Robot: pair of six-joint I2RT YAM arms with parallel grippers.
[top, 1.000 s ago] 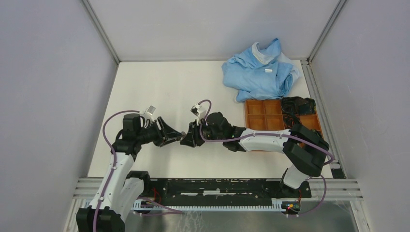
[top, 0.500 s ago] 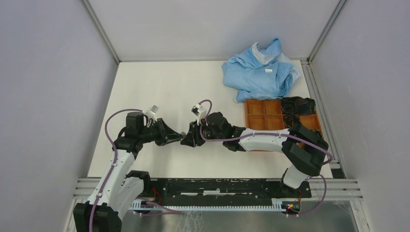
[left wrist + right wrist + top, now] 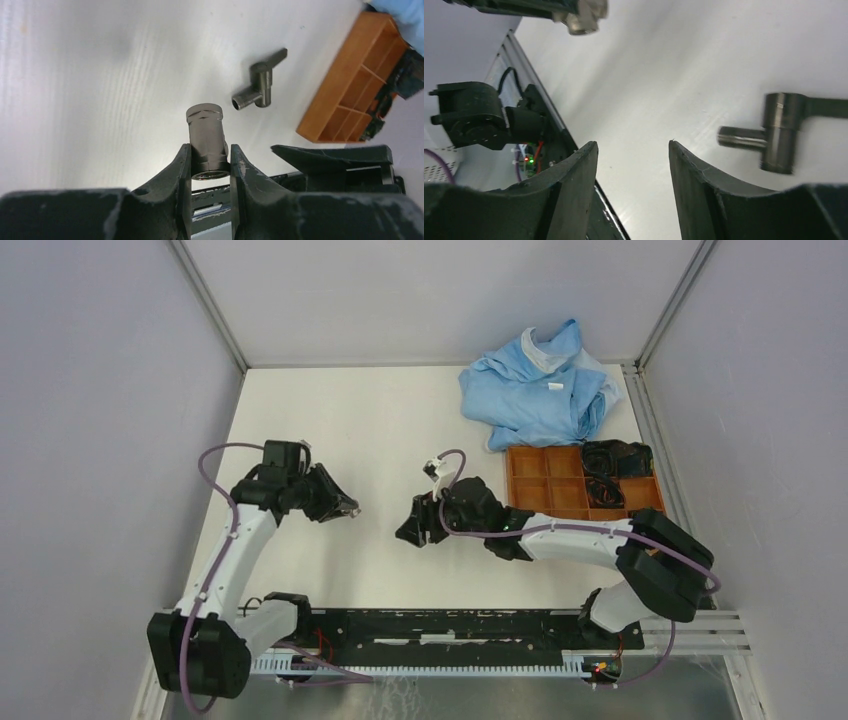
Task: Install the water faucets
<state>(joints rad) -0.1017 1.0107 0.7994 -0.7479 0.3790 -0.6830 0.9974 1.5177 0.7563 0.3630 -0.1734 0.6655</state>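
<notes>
Grey fittings, two: stubby fitting (image 3: pixel 205 125) in left pincer (image 3: pixel 210 155), T-fitting (image 3: pixel 260 86) unheld.

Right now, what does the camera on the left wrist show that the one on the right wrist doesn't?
Only the left wrist: the orange tray, and a close look at the left pincer clamped on the stubby fitting. Only the right wrist: a close look at the right pincer, open with nothing in it. Both: the T-shaped fitting loose on the white table, and the stubby fitting, which the right view catches only at its top edge.
</notes>
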